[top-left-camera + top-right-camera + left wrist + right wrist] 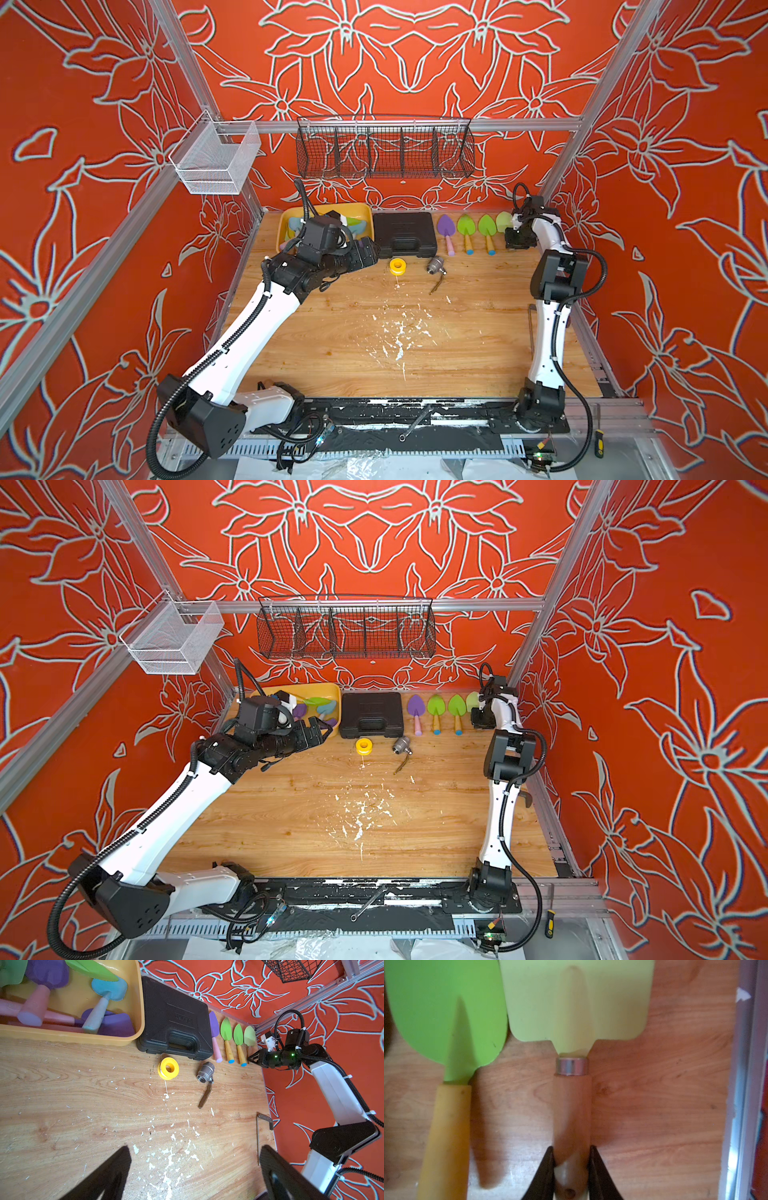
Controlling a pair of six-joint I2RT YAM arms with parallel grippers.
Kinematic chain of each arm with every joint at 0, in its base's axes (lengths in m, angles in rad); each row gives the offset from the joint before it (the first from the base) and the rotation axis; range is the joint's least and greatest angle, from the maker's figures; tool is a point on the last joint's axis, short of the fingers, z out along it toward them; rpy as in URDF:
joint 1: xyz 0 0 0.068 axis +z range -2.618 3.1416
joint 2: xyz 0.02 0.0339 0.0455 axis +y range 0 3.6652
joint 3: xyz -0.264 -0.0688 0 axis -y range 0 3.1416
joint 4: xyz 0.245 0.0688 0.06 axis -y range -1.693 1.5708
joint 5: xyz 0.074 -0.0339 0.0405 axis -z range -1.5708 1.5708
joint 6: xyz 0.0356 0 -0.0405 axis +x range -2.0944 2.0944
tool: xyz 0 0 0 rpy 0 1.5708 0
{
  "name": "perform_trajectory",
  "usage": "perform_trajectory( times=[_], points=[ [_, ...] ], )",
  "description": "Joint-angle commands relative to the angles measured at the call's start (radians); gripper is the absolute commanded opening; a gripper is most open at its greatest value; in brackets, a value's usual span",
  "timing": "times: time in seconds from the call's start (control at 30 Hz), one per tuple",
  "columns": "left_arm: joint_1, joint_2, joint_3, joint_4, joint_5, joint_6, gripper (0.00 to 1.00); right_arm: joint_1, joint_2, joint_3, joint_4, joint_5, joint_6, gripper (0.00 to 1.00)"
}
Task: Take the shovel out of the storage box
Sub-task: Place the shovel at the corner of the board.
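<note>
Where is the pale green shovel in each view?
In a top view: pale green shovel, right of a bright green shovel.
In a top view: same place.
Left wrist: beside that shovel too.
Right wrist: centre, close up.
Shared landmark: that bright green shovel.

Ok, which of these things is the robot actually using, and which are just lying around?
For the job: yellow storage box; shovels inside it; pale green shovel, gripped by the right gripper; three shovels lined up beside it; open left gripper.

Just lying about: black tool case; yellow tape roll; metal valve; two wire baskets.
</note>
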Motion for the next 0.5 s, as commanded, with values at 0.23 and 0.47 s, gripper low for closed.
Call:
perform_trajectory(
  times=[0.23, 0.47],
  points=[
    [0.007, -0.007, 0.005, -0.027, -0.026, -0.018, 0.97, -0.004, 0.05, 0.033, -0.029, 0.006, 0.001, 0.38],
    [0.007, -0.008, -0.01, -0.016, -0.028, -0.033, 0.97, -0.003, 0.021, 0.026, -0.025, 0.021, 0.008, 0.51]
  ],
)
